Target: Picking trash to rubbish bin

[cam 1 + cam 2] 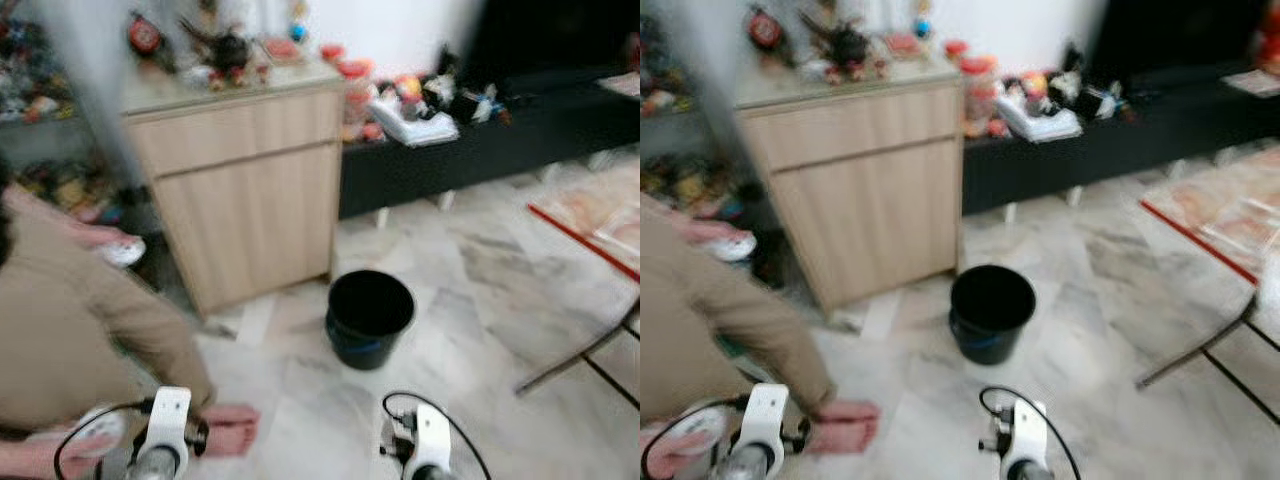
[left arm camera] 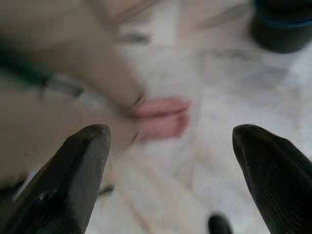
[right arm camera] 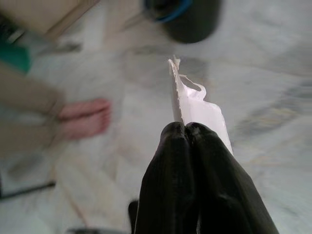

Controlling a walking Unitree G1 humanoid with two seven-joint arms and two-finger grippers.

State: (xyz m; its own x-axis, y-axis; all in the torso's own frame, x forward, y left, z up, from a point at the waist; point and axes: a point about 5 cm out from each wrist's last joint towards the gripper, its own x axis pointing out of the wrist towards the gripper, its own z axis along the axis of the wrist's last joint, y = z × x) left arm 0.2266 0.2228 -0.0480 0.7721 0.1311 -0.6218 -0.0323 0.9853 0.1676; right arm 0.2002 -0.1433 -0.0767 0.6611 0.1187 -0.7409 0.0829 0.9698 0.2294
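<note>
A: Low in the right wrist view, what is the right gripper (image 3: 186, 130) doing?

B: Its two black fingers are pressed together on a scrap of white trash (image 3: 195, 105), a thin torn piece that sticks up past the tips. Beyond it, at the top of that view, stands the black bin (image 3: 187, 17) on the pale marble floor (image 3: 273, 63).

A: And the left gripper (image 2: 170, 141)?

B: Spread wide with nothing between its fingers (image 2: 80, 170). Past them are a person's bare feet, flat on the floor.

A: Where does everything sit from the head camera?

B: Both arms come up from the bottom edge. The bin (image 1: 368, 318) is at mid-frame, open and upright, just in front of the right corner of a light wooden cabinet (image 1: 240, 190). A person in beige trousers is at the lower left. A long black low bench (image 1: 480, 140) with clutter on it runs along the upper right. The picture is blurred.
</note>
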